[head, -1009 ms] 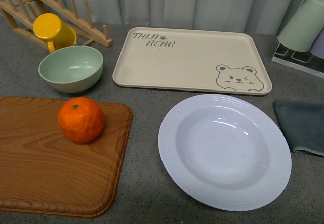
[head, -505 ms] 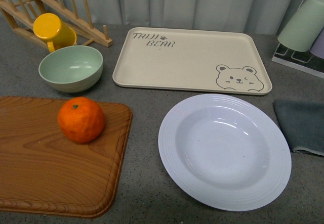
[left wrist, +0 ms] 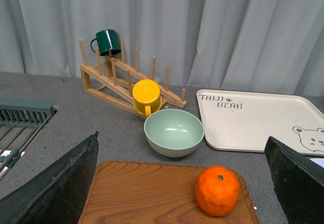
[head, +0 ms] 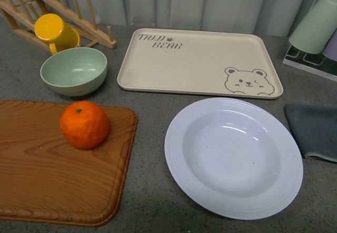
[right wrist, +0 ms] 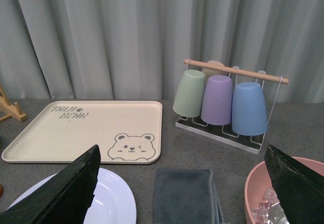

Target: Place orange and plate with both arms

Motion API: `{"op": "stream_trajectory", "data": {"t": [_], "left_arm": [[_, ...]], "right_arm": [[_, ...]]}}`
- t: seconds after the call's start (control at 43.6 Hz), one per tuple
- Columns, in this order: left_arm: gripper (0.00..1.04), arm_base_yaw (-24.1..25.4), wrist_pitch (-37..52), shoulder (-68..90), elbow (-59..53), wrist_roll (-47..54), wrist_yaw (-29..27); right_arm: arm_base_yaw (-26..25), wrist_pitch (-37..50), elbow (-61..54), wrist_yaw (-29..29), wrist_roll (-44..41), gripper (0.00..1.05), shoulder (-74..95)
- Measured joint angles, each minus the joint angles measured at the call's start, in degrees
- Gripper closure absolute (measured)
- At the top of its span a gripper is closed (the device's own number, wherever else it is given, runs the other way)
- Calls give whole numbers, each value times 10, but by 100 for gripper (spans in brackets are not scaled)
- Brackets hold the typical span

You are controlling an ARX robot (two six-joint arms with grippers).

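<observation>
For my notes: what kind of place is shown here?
Probably a kitchen, perhaps a staged one: there are a wooden dish rack, a cup stand and a cutting board.

Wrist views: the left gripper (left wrist: 182,135) has two matte black, wedge-shaped fingers (left wrist: 55,183) with faintly grainy surfaces and straight inner edges; the right gripper (right wrist: 182,145) has fingers (right wrist: 61,188) of identical black, tapering form

Glossy plate (head: 234,157), dimpled-skinned orange (head: 84,124)
</observation>
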Motion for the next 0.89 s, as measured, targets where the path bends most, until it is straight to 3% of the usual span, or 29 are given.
{"op": "stream_trajectory", "data": {"t": [0.206, 0.344, 0.459, 0.619, 0.895], "left_arm": [[7, 0, 0, 0, 0, 0, 0], [7, -34, -96, 55, 22, -64, -136], [7, -33, -105, 63, 23, -94, -144], [7, -34, -67, 129, 35, -116, -121], [7, -84, 151, 492, 129, -185, 6]], "right_arm": [[0, 0, 0, 0, 0, 9, 0], [0, 0, 0, 0, 0, 9, 0], [0, 0, 0, 0, 0, 9, 0], [0, 0, 0, 0, 0, 9, 0], [0, 0, 0, 0, 0, 9, 0]]}}
